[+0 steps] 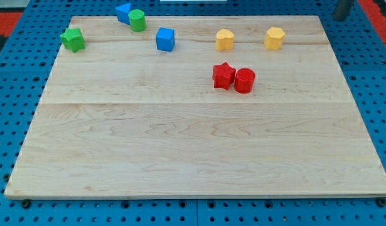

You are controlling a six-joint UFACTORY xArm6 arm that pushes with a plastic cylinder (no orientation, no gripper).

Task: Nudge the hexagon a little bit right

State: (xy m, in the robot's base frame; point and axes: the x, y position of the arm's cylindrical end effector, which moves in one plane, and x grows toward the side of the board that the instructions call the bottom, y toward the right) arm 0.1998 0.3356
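camera view | my tip: hidden, only dark rod point(343, 9) at the view's top right corner, no pincer to read | yellow hexagon block point(274, 38) upper right of wooden board point(180, 150), well right of yellow block point(225, 40) | red star block point(223, 76) touching red cylinder point(245, 81)

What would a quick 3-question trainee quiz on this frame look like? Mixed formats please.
1. True or false: the red star and the red cylinder sit side by side, touching or nearly so.
2. How many yellow blocks are on the wooden board?
3. Multiple choice: my tip is A) between the red blocks, B) at the view's top right corner, off the board, C) against the blue cube.

Key:
1. True.
2. Two: one left of the other, both near the view's top.
3. B; it touches no block.
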